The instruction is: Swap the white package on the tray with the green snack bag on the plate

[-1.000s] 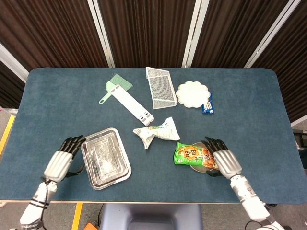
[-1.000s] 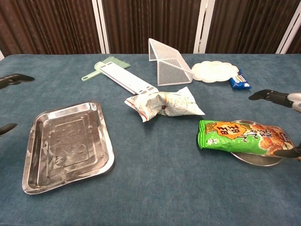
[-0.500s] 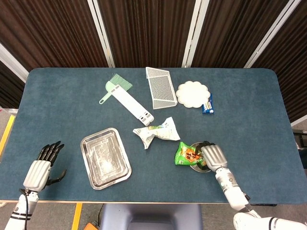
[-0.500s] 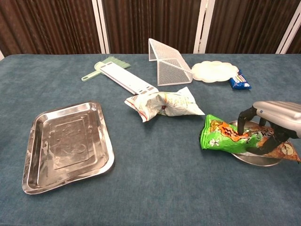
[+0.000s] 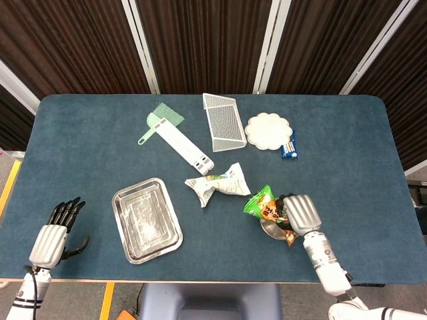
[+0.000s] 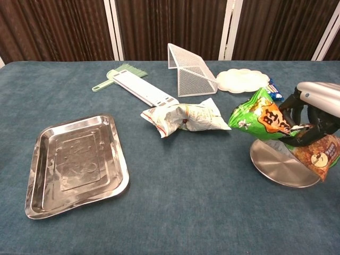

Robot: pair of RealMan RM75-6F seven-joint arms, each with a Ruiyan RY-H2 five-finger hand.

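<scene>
Black fingers (image 6: 295,111) of the right hand (image 6: 314,114) grasp the crinkled green snack bag (image 6: 264,121), lifted clear above the round metal plate (image 6: 279,167) at near right. Near left, the left hand (image 5: 51,237) lies released with fingers spread, left of the bare rectangular steel tray (image 6: 74,163). Mid-table rests the crumpled white package (image 6: 185,118).

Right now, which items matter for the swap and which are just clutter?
Job: green snack bag, held by the right robot hand above the metal plate; white package; tray.
Clutter: green brush, white slicer, mesh rack, white dish, blue packet.
</scene>
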